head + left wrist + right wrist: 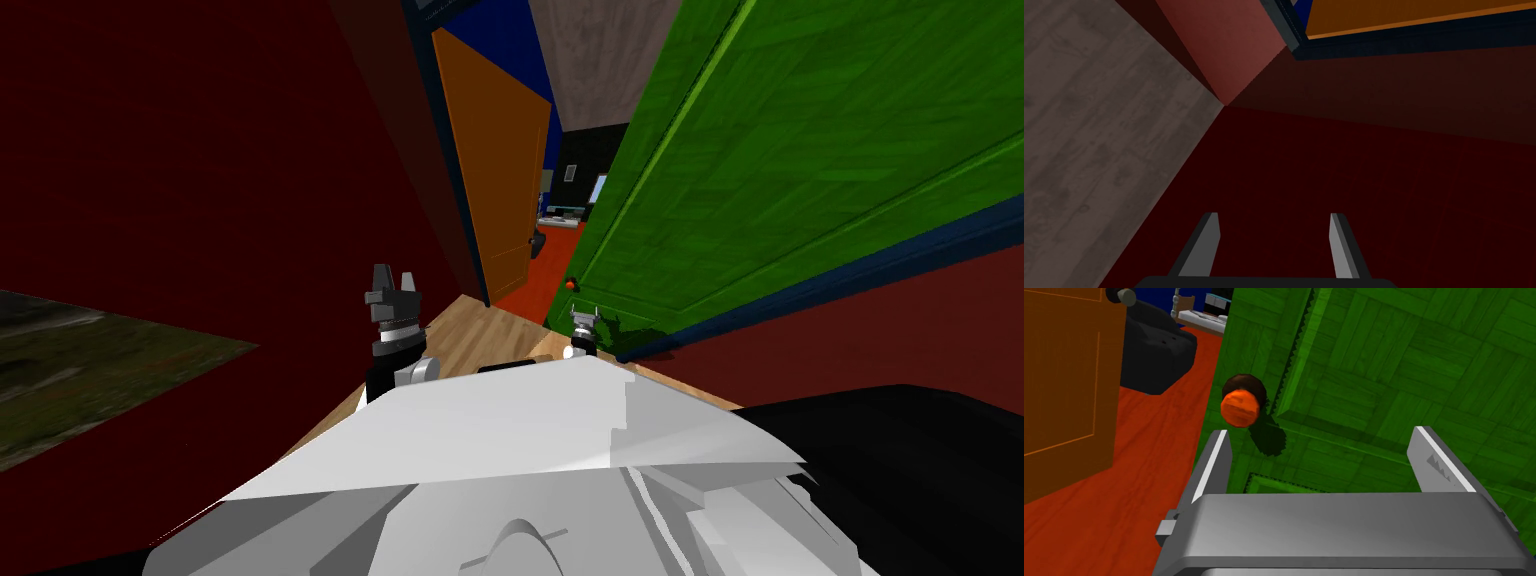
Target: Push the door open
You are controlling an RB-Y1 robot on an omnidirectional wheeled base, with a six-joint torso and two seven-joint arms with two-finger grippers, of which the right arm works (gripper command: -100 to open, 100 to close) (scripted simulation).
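A green panelled door stands ajar on my right, its face close in front of my right hand. Near its free edge sits a round orange knob. My right gripper is open, just below the knob and close to the door's lower panel; I cannot tell whether the fingers touch it. My left gripper is open and empty, held up beside a dark red wall.
An orange door stands open at the left of the gap. Beyond the gap lie a red floor, a black bulky object and furniture farther in. Dark red walls close in left and right over a wooden floor.
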